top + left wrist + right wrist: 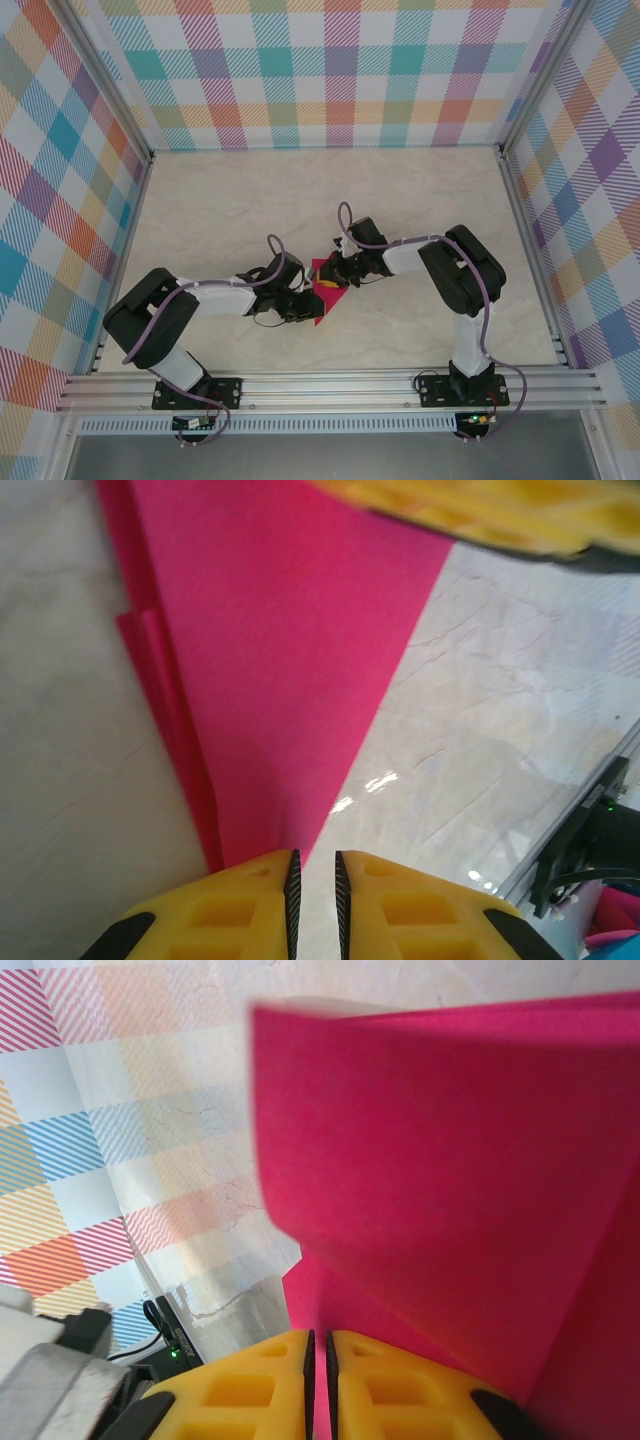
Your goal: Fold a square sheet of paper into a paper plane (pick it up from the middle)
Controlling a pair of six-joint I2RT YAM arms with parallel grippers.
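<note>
Probably a lab test cell: aluminium frame (330, 385), plaid backdrop walls (340, 70).

Jaws of the right gripper (318, 1358) are slightly apart over pink paper (450, 1160).

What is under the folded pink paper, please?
The pale marble table shows all around the pink paper, which rests on it. A lower folded layer of the same paper peeks out along one edge. The table directly beneath is covered.

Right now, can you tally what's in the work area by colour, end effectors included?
Pink paper: 1
Yellow-fingered end effectors: 2, the left end effector and the right end effector
Total: 3
</note>
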